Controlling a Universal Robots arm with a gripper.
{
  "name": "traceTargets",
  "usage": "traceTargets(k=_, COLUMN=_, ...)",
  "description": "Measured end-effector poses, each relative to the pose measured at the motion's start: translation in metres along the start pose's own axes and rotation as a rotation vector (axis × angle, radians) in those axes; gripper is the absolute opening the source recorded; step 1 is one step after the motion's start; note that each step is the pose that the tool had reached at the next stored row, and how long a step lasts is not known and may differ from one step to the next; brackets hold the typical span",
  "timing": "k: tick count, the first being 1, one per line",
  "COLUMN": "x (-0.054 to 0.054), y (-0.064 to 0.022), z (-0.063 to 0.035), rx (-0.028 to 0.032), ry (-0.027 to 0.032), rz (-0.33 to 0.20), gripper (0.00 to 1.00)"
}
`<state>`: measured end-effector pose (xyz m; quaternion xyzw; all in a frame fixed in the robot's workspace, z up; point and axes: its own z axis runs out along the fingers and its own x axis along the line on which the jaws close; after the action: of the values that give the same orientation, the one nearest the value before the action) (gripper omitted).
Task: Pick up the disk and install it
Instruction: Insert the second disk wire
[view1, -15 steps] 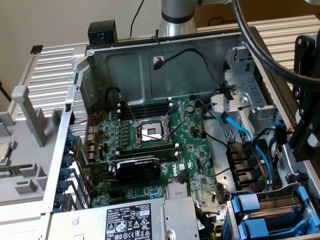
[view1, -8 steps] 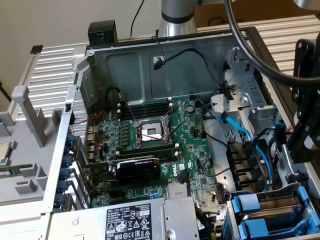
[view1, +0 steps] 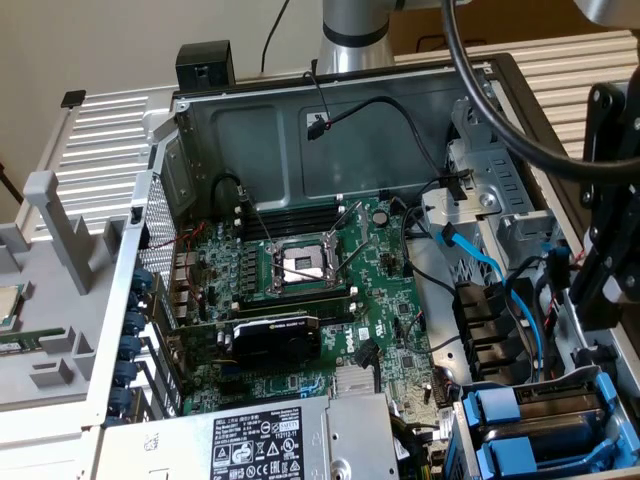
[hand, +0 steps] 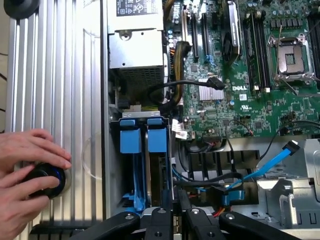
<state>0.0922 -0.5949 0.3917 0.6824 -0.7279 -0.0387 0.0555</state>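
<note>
Pincer (hand: 176, 218) at the far end of the disk (hand: 156, 138), in the drive bay just past the power supply box (hand: 136, 47).

The disk stands on edge, its blue carrier front toward the power supply box and its long axis running straight away from that box to the pincer. I cannot tell whether the pincer is clenched on the disk's edge or merely poised over it. A second blue carrier (hand: 131, 141) stands just beside it. Room is tight: the blue cable (hand: 270, 162) and black leads crowd near the pincer (a person's hands (hand: 27, 170) rest on a black knob (hand: 48, 181), well apart from the box).
</note>
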Motion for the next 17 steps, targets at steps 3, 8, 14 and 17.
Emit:
traceTargets(k=3, x=0.001, y=-0.0003, z=0.0023, rx=-0.0001, ry=-0.0017, rz=0.0, gripper=0.16)
traceTargets(k=8, x=0.004, y=-0.0006, z=0.0053, rx=-0.0003, ry=-0.0049, rz=-0.001, gripper=0.16)
traceTargets(k=14, x=0.004, y=-0.0013, z=0.0111, rx=-0.0137, ry=-0.0125, rz=-0.002, gripper=0.16)
traceTargets(k=17, x=0.005, y=-0.0016, z=0.014, rx=-0.0214, ry=-0.017, rz=-0.003, gripper=0.16)
